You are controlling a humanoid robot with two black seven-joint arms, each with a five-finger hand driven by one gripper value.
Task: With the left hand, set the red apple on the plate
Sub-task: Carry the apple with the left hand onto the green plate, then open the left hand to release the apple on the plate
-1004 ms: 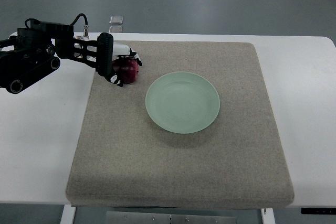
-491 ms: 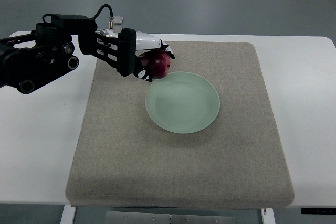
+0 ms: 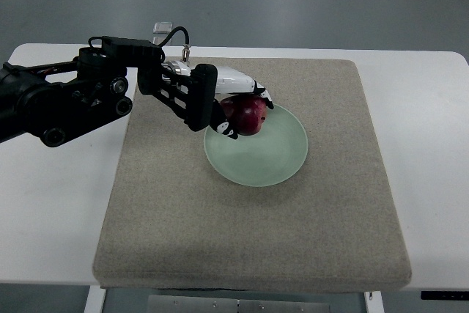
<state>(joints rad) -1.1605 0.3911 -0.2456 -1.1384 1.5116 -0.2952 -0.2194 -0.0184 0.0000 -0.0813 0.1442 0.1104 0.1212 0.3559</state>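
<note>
One apple (image 3: pixel 248 116), one plate (image 3: pixel 275 157).

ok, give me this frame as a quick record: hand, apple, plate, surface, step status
left hand: shut on the apple, over the plate's upper-left part
right hand: not in view
apple: red, held in the left hand above the plate; whether it touches the plate cannot be told
plate: pale green, nothing lying in it besides the held apple
mat: beige, under the plate, on a white table
status: apple not yet released

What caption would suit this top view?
Left hand holds a red apple over the green plate's far-left part, on a grey mat.
</note>
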